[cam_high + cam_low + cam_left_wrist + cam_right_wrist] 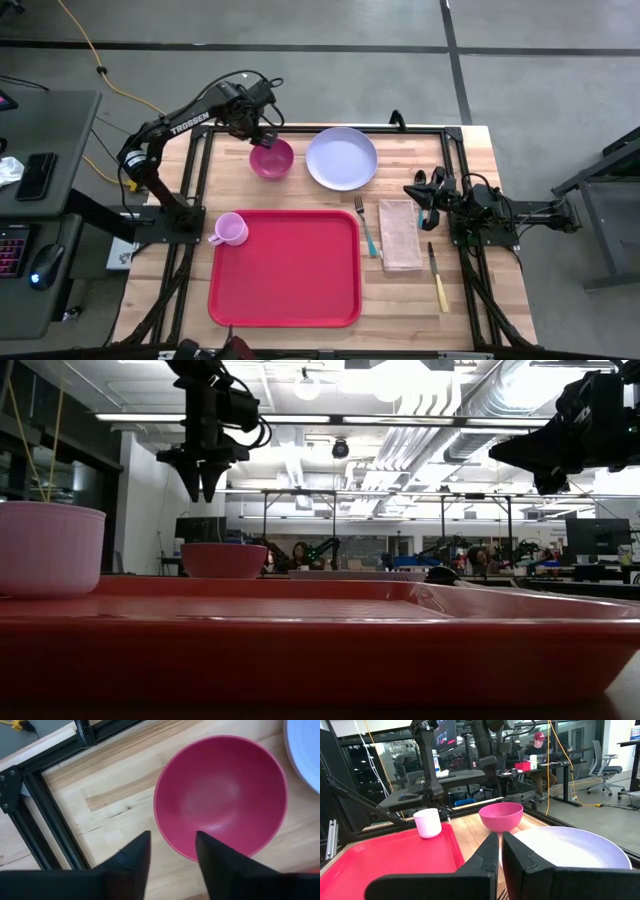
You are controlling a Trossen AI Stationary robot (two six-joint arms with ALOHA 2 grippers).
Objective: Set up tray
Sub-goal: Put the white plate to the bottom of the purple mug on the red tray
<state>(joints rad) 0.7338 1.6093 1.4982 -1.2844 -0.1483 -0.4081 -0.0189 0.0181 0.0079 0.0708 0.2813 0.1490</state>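
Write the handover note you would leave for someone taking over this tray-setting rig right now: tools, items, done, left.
Left tool: open, above the pink bowl, holding nothing.
Right tool: shut, empty, waiting at the table's right side.
Tray: red, front centre; only the pink cup stands on it, at its far left corner.
Off the tray: bowl and lavender plate behind it; fork, napkin and knife to its right.
Done: cup. Left: everything else.

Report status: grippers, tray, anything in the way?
Left gripper open above pink bowl. Right gripper shut, parked. Tray holds only cup.
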